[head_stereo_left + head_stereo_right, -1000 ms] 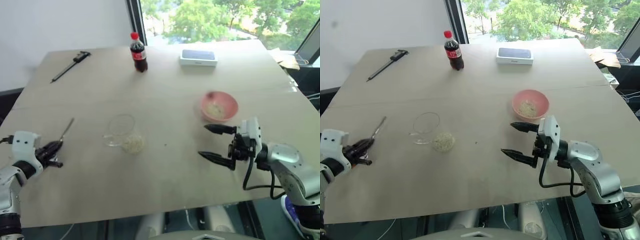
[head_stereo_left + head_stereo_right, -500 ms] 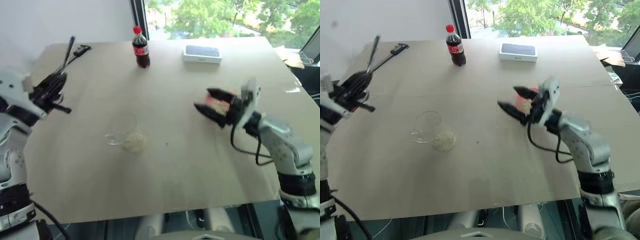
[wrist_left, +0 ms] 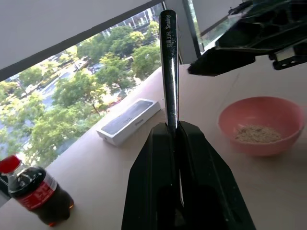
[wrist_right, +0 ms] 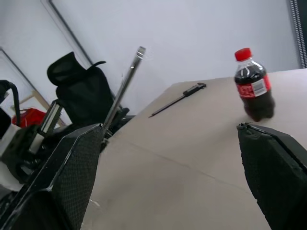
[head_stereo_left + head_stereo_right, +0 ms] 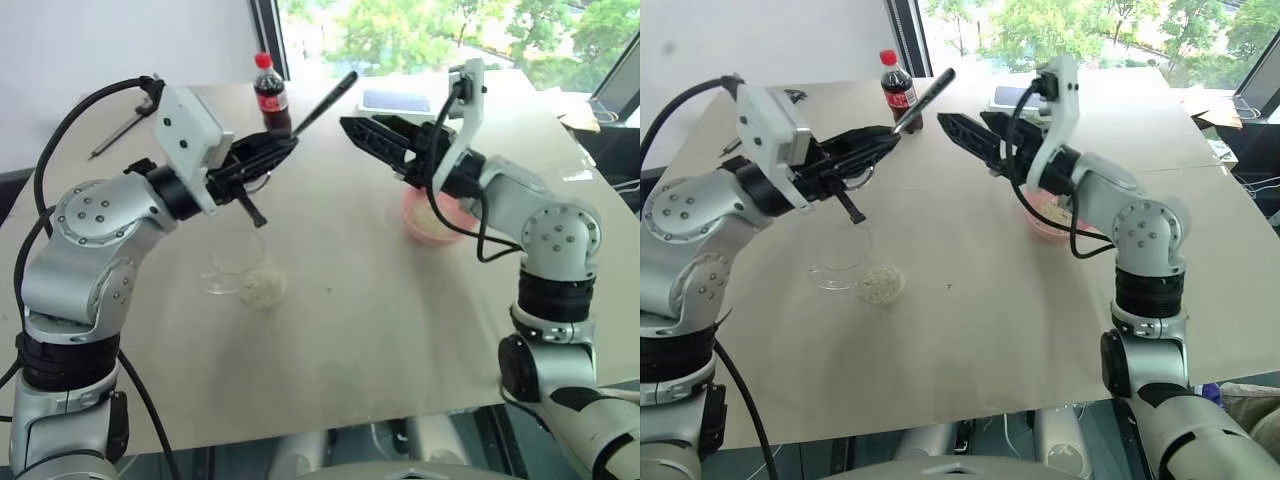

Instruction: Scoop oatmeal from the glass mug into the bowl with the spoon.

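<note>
My left gripper [image 5: 281,147] is shut on the bowl end of the silver spoon [image 5: 322,98] and holds it in the air over the table's middle. Its long handle [image 3: 169,67] slants up toward my right gripper [image 5: 368,142]. That gripper hangs open a short way past the handle's tip, with nothing between its fingers. The glass mug [image 5: 236,262] stands on the table below my left gripper, and the oatmeal [image 5: 262,289] shows as a pale heap at its base. The pink bowl [image 5: 414,226] with flakes inside sits under my right forearm, partly hidden by it.
A cola bottle [image 5: 269,94] with a red cap, a white box [image 5: 396,100] and a long dark caliper [image 5: 112,143] lie along the table's far side. The tan tabletop [image 5: 360,340] ends at a near edge just in front of me.
My left gripper has lifted the spoon off the table's left side and swung it up toward the middle. The right gripper has risen and moved left toward the handle's tip, still open.
</note>
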You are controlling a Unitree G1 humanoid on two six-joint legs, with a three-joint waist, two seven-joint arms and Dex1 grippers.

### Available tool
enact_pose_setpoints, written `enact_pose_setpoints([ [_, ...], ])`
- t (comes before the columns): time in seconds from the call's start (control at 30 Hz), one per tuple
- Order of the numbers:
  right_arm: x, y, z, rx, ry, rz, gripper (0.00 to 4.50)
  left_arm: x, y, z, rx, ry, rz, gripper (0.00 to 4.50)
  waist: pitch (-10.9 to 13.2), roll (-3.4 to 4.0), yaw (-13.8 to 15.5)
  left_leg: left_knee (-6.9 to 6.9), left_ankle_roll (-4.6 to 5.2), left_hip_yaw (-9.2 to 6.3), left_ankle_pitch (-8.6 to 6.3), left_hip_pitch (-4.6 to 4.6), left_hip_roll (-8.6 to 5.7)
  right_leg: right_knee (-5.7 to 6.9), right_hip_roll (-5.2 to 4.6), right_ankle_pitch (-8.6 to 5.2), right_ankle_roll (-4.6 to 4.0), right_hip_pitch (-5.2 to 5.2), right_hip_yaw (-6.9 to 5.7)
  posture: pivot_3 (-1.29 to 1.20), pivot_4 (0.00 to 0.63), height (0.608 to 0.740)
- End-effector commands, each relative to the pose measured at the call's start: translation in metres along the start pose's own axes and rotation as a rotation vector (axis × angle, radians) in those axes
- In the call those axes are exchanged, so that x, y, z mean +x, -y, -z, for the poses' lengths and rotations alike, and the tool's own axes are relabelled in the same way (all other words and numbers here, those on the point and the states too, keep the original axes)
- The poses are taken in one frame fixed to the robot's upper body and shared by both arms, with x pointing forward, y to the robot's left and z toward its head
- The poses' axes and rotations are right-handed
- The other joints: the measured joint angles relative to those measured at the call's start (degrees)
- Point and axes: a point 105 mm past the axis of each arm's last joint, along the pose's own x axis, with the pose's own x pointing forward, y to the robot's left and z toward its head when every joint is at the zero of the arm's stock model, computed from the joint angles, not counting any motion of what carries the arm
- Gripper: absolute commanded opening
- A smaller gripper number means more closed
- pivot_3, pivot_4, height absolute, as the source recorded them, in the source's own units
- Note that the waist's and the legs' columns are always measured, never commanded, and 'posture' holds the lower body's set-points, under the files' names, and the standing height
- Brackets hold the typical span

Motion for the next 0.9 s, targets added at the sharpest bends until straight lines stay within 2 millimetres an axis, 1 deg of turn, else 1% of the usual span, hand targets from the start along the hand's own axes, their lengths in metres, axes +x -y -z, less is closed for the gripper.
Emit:
enact_pose_setpoints([
  [0.03, 0.006, -0.016, -0.019, 0.019, 0.055, -0.054, 4.50, 0.004, 0.006, -0.015, 0.055, 0.035, 0.032, 0.03, 0.0, 0.01, -0.2, 0.05, 0.00, -0.01, 0.00, 0.00, -0.01, 0.07, 0.01, 0.00, 0.00, 0.00, 0.00, 0.00, 0.150, 0.740],
  [0.23, 0.013, -0.036, -0.027, 0.091, 0.074, -0.154, 4.50, 0.006, 0.006, -0.010, 0.089, 0.005, 0.039, 0.03, 0.0, 0.01, -0.7, 0.22, 0.01, 0.01, 0.00, 0.05, -0.02, 0.27, 0.06, -0.01, 0.00, 0.02, 0.04, 0.00, 0.150, 0.740],
  [0.3, 0.013, -0.036, -0.026, 0.093, 0.065, -0.151, 4.50, 0.007, 0.007, -0.006, 0.107, -0.006, 0.042, 0.03, 0.0, 0.01, -0.8, 0.22, 0.01, 0.01, 0.00, 0.05, -0.02, 0.28, 0.08, -0.01, 0.00, 0.02, 0.05, 0.00, 0.150, 0.740],
  [0.43, 0.013, -0.031, -0.024, 0.084, 0.052, -0.124, 4.50, 0.008, 0.007, -0.005, 0.117, -0.011, 0.039, 0.03, 0.0, 0.01, -0.8, 0.22, 0.01, 0.04, 0.01, 0.06, -0.02, 0.30, 0.08, -0.01, 0.00, 0.02, 0.08, 0.00, 0.150, 0.740],
  [0.5, 0.013, -0.029, -0.023, 0.077, 0.047, -0.114, 3.98, 0.008, 0.007, -0.005, 0.119, -0.009, 0.035, 0.00, 0.0, 0.01, -0.9, 0.23, 0.01, 0.04, 0.00, 0.06, -0.01, 0.30, 0.08, -0.01, 0.00, 0.02, 0.08, 0.00, 0.150, 0.740],
  [0.53, 0.013, -0.029, -0.022, 0.079, 0.047, -0.109, 3.57, 0.008, 0.006, -0.005, 0.122, -0.009, 0.031, 0.00, 0.0, 0.01, -0.9, 0.23, 0.01, 0.04, 0.00, 0.06, -0.01, 0.30, 0.09, -0.01, 0.00, 0.02, 0.08, 0.00, 0.150, 0.740],
  [0.63, 0.012, -0.027, -0.020, 0.075, 0.041, -0.099, 2.12, 0.008, 0.004, -0.006, 0.121, -0.004, 0.015, 0.00, 0.0, 0.01, -0.9, 0.23, 0.01, 0.06, 0.01, 0.07, -0.01, 0.31, 0.09, -0.01, 0.00, 0.02, 0.10, 0.00, 0.150, 0.740],
  [0.67, 0.012, -0.026, -0.020, 0.074, 0.040, -0.098, 1.43, 0.008, 0.003, -0.006, 0.123, -0.004, 0.013, 0.00, 0.0, 0.01, -0.9, 0.23, 0.01, 0.05, 0.00, 0.07, -0.01, 0.31, 0.09, -0.01, 0.00, 0.02, 0.10, 0.00, 0.150, 0.740],
  [0.73, 0.011, -0.025, -0.020, 0.072, 0.047, -0.090, 0.65, 0.008, 0.004, -0.005, 0.124, -0.006, 0.014, 0.00, 0.0, 0.01, -0.9, 0.23, 0.01, 0.06, 0.00, 0.07, -0.01, 0.31, 0.09, -0.01, 0.00, 0.02, 0.10, 0.00, 0.150, 0.740],
  [0.77, 0.011, -0.025, -0.021, 0.072, 0.051, -0.087, 0.17, 0.008, 0.005, -0.005, 0.122, -0.008, 0.014, 0.00, 0.0, 0.02, -0.9, 0.23, 0.01, 0.05, 0.00, 0.07, -0.01, 0.32, 0.09, -0.01, 0.00, 0.02, 0.10, 0.00, 0.150, 0.740],
  [0.8, 0.011, -0.024, -0.021, 0.070, 0.053, -0.083, 0.06, 0.008, 0.005, -0.005, 0.118, -0.009, 0.012, 0.00, 0.0, 0.02, -0.9, 0.23, 0.01, 0.05, 0.00, 0.07, -0.01, 0.32, 0.09, -0.01, 0.00, 0.02, 0.10, 0.00, 0.150, 0.740],
  [0.9, 0.012, -0.022, -0.021, 0.067, 0.051, -0.075, 0.06, 0.008, 0.003, -0.005, 0.106, -0.008, 0.001, 0.00, 0.0, 0.02, -0.9, 0.23, 0.01, 0.07, 0.00, 0.08, 0.00, 0.33, 0.10, -0.01, 0.00, 0.01, 0.12, 0.00, 0.150, 0.740],
])
